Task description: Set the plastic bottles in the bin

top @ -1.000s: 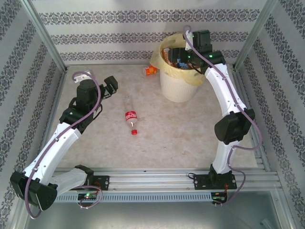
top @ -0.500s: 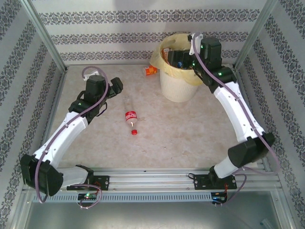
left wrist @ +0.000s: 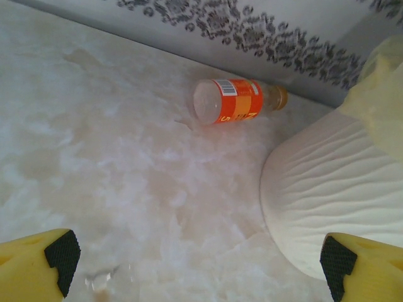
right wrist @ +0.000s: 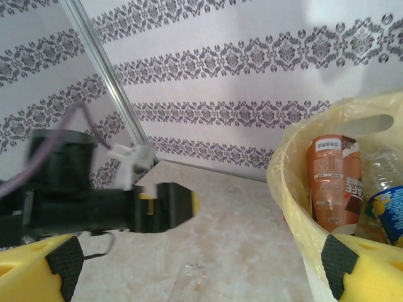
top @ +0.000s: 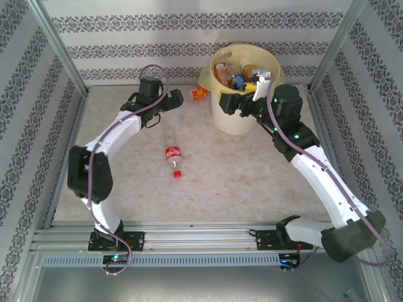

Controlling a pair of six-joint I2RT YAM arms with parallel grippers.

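An orange-labelled bottle (top: 199, 93) (left wrist: 236, 102) lies against the back wall, left of the bin (top: 234, 124) (left wrist: 327, 189). My left gripper (top: 175, 98) (left wrist: 198, 270) is open and empty, just short of that bottle. A red-labelled bottle (top: 173, 156) with a red cap lies mid-table. The white bin with its yellow bag (right wrist: 293, 189) holds several bottles (top: 239, 78), among them a brown one (right wrist: 332, 182). My right gripper (top: 225, 102) (right wrist: 198, 270) is open and empty beside the bin's left front, pointing left at the left gripper (right wrist: 165, 207).
Patterned walls close in the back and sides, with metal posts (top: 60, 47) at the corners. An aluminium rail (top: 201, 238) runs along the near edge. Bare marbled table (top: 239, 182) lies in front of the bin.
The left arm swung from the left side to the back, up to the orange bottle. The right gripper came away from above the bin and rose to its left front.
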